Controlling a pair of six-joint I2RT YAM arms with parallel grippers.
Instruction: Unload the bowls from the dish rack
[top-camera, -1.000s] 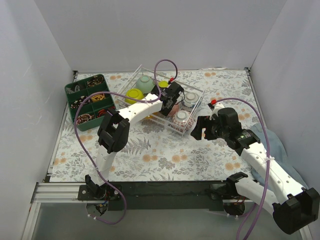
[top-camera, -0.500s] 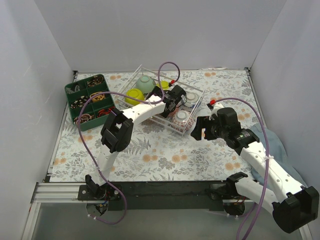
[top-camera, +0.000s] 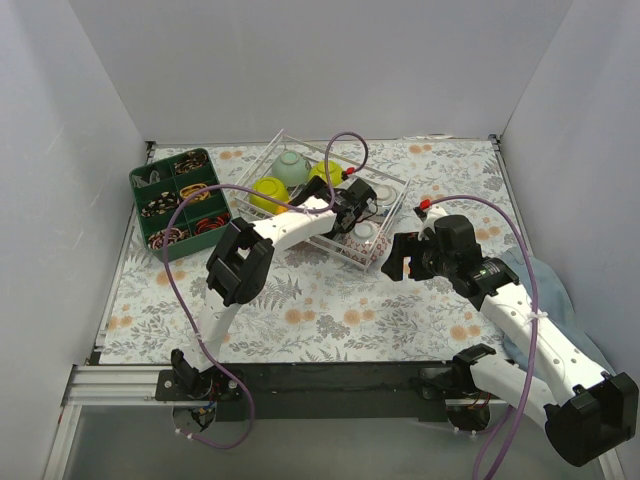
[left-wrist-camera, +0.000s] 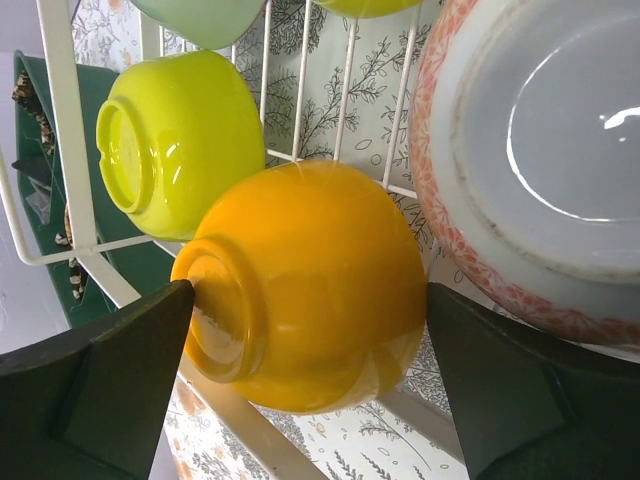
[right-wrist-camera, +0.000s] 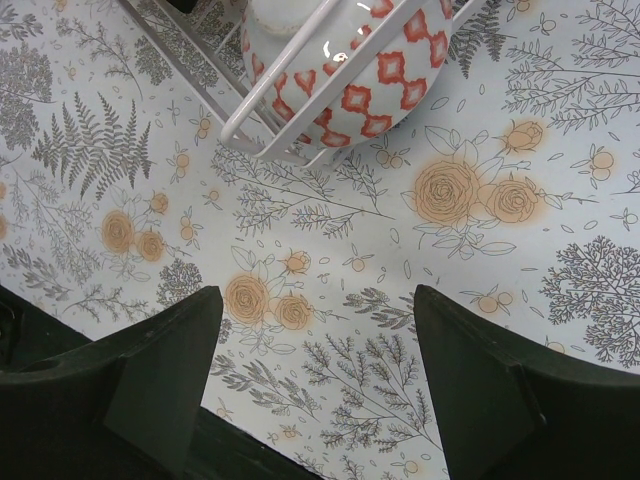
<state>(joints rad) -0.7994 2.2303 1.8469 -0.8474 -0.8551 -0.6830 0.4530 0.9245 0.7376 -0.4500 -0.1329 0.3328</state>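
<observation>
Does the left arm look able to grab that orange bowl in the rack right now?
Probably yes: the left claw stands open with the orange bowl between its fingers, nothing blocking. The lime bowl and pink-patterned bowl crowd close beside it.

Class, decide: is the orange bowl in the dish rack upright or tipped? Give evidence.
Tipped: the orange bowl lies upside down in the dish rack, foot ring facing up.

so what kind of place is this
Probably a robot test booth, not a kitchen: plain white walls box in a floral-covered table, and two arms are bolted to a metal rail.
</observation>
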